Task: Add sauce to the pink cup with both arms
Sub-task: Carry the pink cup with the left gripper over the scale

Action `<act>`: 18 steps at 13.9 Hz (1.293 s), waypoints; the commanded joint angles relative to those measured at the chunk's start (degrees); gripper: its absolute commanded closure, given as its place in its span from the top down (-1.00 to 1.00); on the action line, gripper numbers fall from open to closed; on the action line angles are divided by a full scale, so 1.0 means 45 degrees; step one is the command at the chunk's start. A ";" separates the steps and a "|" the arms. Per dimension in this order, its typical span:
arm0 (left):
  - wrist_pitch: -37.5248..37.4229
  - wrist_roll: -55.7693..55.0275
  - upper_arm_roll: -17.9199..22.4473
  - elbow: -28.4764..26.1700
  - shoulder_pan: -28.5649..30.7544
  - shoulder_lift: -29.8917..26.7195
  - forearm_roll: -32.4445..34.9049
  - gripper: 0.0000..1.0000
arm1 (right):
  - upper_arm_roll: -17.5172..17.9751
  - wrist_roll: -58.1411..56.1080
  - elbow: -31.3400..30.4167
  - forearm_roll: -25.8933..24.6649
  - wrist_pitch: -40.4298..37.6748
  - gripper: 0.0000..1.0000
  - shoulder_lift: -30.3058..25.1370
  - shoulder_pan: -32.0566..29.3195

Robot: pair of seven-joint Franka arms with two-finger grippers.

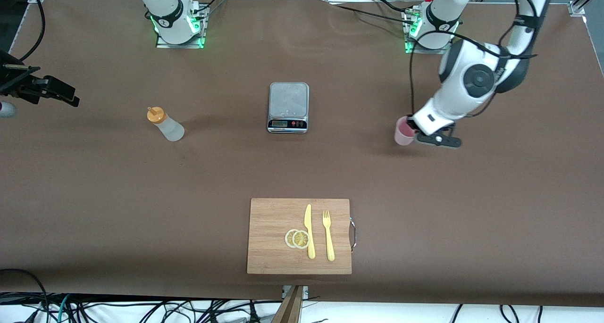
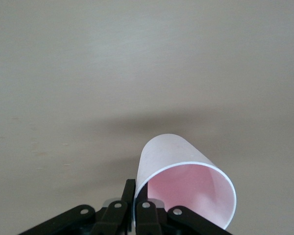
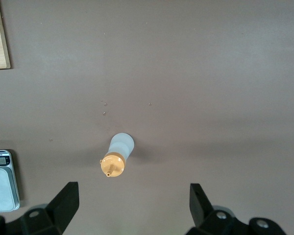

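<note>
The pink cup [image 1: 403, 132] is held above the table toward the left arm's end, level with the scale. My left gripper [image 1: 414, 130] is shut on its rim. In the left wrist view one finger [image 2: 130, 190] lies outside the cup [image 2: 172, 156] and the other inside, with the left gripper [image 2: 138, 190] pinching the wall. The sauce bottle [image 1: 166, 125], frosted white with an orange cap, stands upright toward the right arm's end. My right gripper [image 1: 71, 99] hangs open over the table's edge at that end. The right wrist view shows the bottle [image 3: 118, 152] below, ahead of the open right gripper [image 3: 132, 193].
A grey kitchen scale [image 1: 288, 99] sits mid-table between bottle and cup; its corner shows as the scale [image 3: 0, 181]. Nearer the front camera lies a wooden cutting board [image 1: 273, 219] bearing a yellow knife [image 1: 309, 231], a fork [image 1: 327, 236] and lemon slices [image 1: 297, 238].
</note>
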 commanded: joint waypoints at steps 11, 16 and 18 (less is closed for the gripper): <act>-0.0555 -0.6385 0.0155 0.4801 -0.6722 0.3602 -0.2417 -1.00 | 0.0017 -0.0220 -0.0113 0.0219 0.0034 1.00 -0.0100 -0.0119; -0.0322 -0.6817 0.0175 0.5215 -0.7524 0.4463 -0.2417 -1.00 | 0.0017 -0.0201 -0.0113 0.0219 0.0014 1.00 -0.0100 -0.0119; 0.0088 -0.6817 0.0175 0.5215 -0.7544 0.4678 -0.2437 -1.00 | 0.0017 -0.0200 -0.0113 0.0219 0.0034 1.00 -0.0100 -0.0119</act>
